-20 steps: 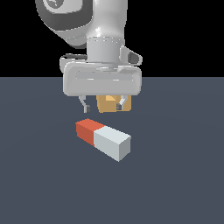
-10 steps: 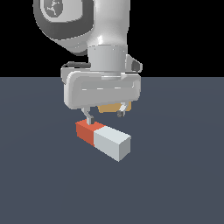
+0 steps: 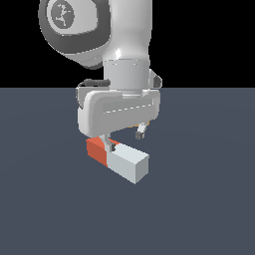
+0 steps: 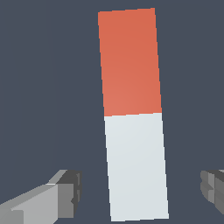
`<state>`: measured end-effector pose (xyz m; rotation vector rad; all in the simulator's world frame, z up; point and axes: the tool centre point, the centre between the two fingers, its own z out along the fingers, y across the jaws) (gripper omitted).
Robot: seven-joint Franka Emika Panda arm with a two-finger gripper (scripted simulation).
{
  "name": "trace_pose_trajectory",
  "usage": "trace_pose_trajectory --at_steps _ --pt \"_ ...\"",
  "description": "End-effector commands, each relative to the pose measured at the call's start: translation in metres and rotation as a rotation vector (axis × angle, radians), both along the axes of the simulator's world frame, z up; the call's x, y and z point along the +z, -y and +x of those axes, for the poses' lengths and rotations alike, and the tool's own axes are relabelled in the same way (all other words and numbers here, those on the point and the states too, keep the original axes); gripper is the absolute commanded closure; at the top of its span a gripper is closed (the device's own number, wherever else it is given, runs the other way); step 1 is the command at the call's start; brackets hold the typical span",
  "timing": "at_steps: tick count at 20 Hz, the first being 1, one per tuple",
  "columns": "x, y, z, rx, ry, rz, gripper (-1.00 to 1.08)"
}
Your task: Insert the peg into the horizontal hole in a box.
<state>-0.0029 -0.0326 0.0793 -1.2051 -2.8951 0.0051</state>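
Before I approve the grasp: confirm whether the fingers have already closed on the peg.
No. In the wrist view the fingers stand apart, clear dark gaps separating them from the peg.

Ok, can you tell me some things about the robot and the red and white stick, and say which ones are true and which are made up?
1. The peg is lying flat on the floor. True.
2. The gripper is squeezing the peg tight. False: in the wrist view its fingers stand apart on either side of the peg, with gaps.
3. The peg is half red-orange and half pale white. True.
4. The peg is already poking into the box. False: the box is mostly hidden behind the gripper now, and the peg lies on its own.
5. The gripper is right above the peg. True.
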Motion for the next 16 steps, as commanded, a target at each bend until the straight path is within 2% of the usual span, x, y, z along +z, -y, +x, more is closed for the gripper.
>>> trace_pose_trajectory --at_steps 1,11,16 --pt "-0.002 0.002 0.002 0.031 0.003 0.0 -0.92" --pt "-0.006 0.003 0.004 0.06 0.006 0.001 -0.92" --pt "-0.022 0.003 0.004 0.062 0.006 0.001 -0.92"
